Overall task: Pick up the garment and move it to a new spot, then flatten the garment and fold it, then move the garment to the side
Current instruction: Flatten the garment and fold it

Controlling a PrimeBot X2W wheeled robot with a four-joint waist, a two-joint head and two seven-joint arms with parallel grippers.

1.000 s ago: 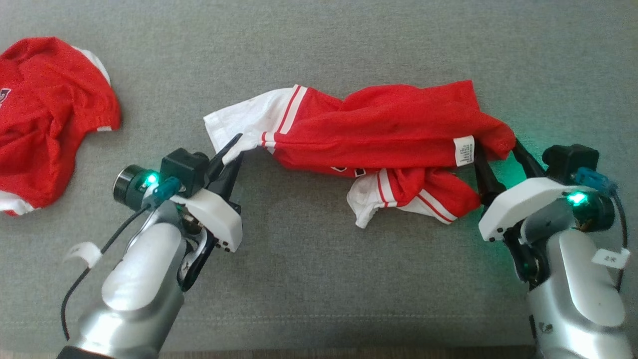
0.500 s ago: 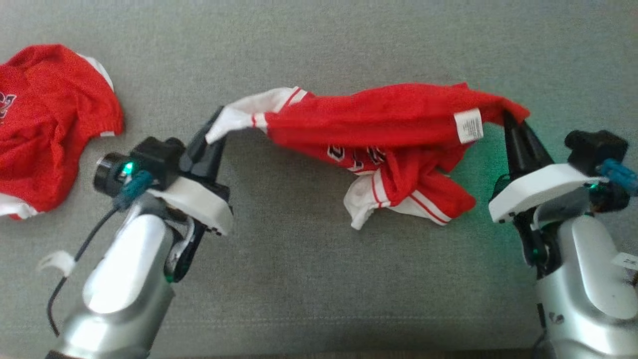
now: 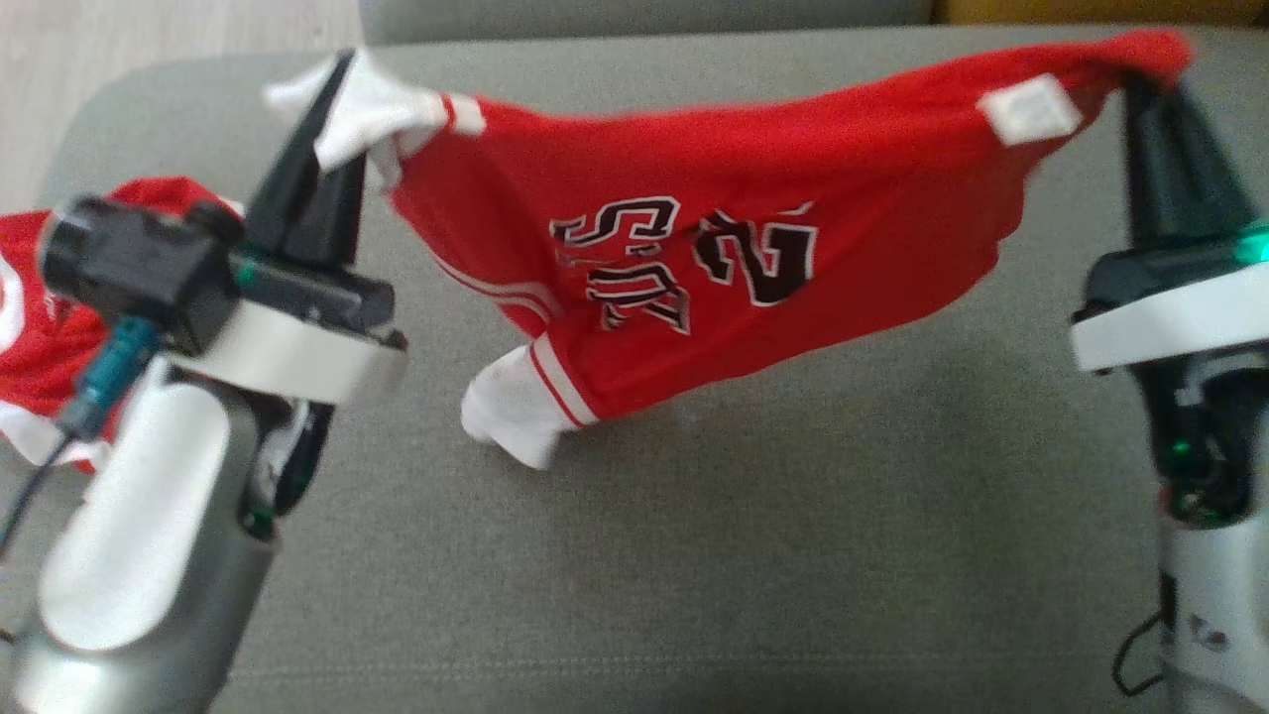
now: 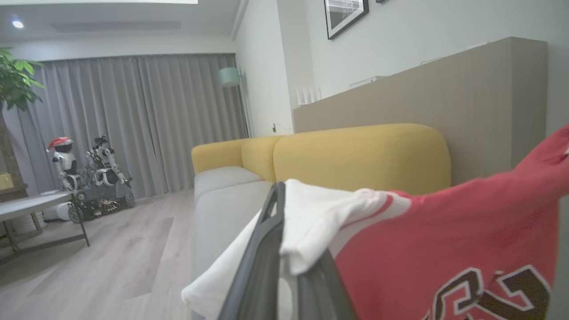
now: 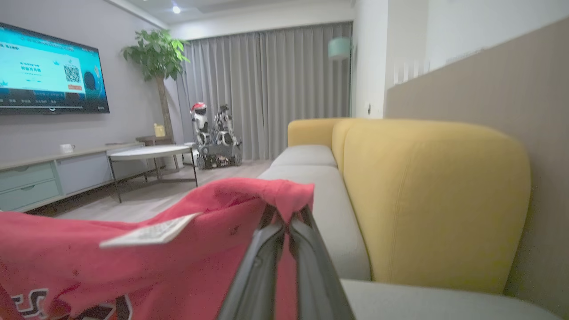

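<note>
Head view has the left tool (image 3: 332, 149) clamped on the white sleeve end of a red jersey (image 3: 744, 178) with white-trimmed sleeves and black lettering. Its two dark fingers point up near the far left corner of the grey fabric sofa seat (image 3: 793, 555). The right tool (image 3: 1150, 119) pinches the red cloth at the opposite end, near the seat's far right corner, just beside a white sewn-in label (image 3: 1026, 109).

Between them the jersey hangs stretched in the air above the seat's far half, lettering turned sideways. Its second white sleeve (image 3: 511, 416) droops lowest, toward the middle of the seat; whether it touches the cushion is unclear.

Left wrist view shows white cloth folded over that tool's fingers (image 4: 262, 258). Right wrist view shows the other tool's fingers (image 5: 260, 266) closed on a red fold.

A second crumpled red garment (image 3: 40, 337) lies at the seat's left edge, partly behind the left arm. A yellow padded backrest (image 4: 360, 155) stands behind the seat.
</note>
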